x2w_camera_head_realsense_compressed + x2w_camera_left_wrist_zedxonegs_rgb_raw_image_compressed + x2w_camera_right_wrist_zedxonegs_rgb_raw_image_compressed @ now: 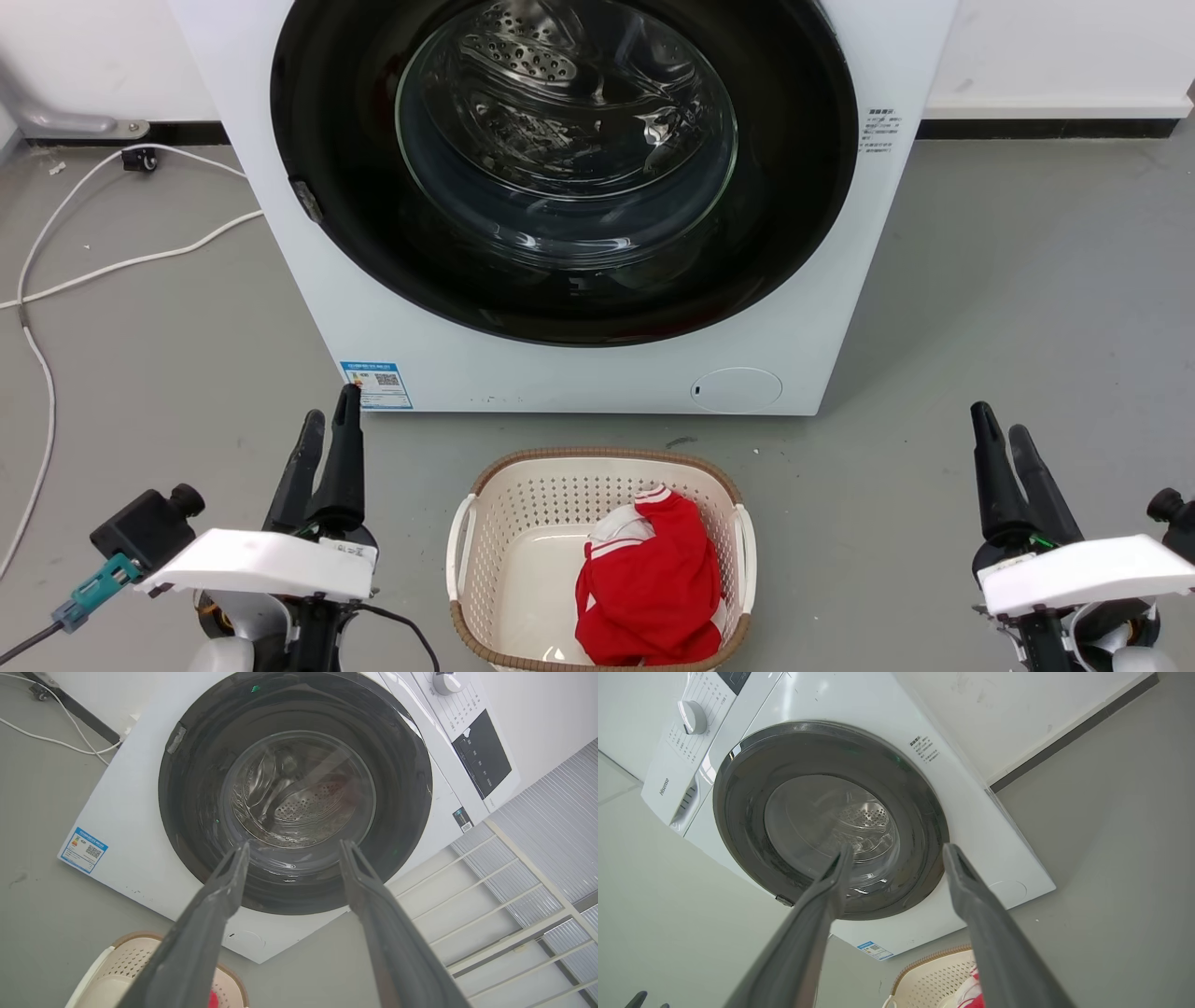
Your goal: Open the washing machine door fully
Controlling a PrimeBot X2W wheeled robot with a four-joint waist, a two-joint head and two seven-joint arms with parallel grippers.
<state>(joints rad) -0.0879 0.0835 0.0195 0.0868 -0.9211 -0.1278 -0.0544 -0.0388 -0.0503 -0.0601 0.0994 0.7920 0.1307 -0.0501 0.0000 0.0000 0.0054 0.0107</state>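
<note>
Washing machine door [565,159] sits closed, flush in the front of the washing machine [560,378]. At lower left, the left gripper [329,411] points upward, fingers parted and empty. At lower right, the right gripper [997,422] rises likewise, parted and empty, well apart from the door.

Bright, even indoor light, soft shadows. You'll see glare on the washing machine door [565,159] glass; wrist views bow at edges.
</note>
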